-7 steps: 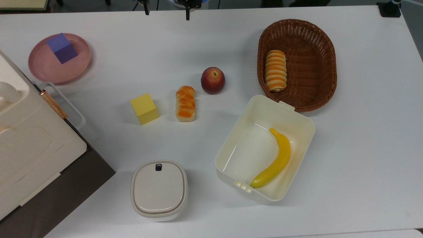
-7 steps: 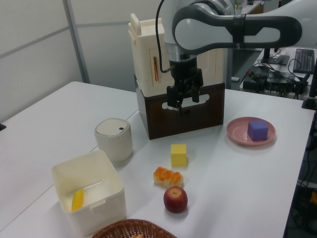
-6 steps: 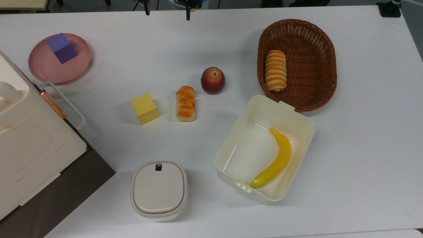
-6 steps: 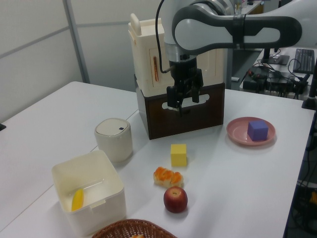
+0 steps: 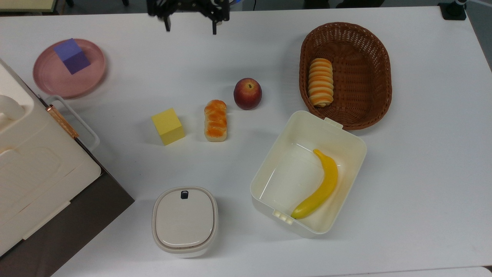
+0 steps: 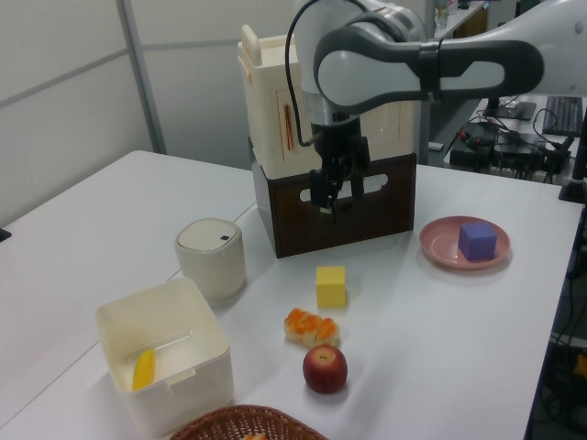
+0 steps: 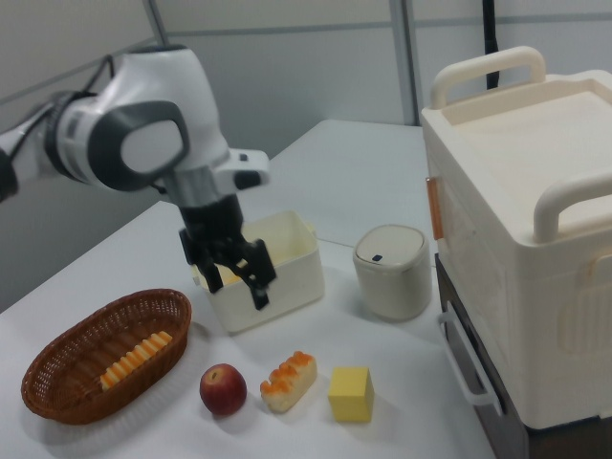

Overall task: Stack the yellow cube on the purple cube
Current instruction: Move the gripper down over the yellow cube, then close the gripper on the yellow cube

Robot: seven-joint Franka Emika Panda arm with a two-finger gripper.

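White tabletop [image 5: 423,173], no readable writing anywhere.
Wide-open pincer [image 5: 190,26] hangs at the top view's upper edge; yellow cube [image 5: 168,126] sits mid-frame beside the bread roll [image 5: 215,120], purple cube [image 5: 72,56] on the pink plate [image 5: 50,80] upper left.

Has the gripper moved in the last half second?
Yes. In the left view the gripper has shifted slightly down against the brown crate, above the unmoved yellow cube.
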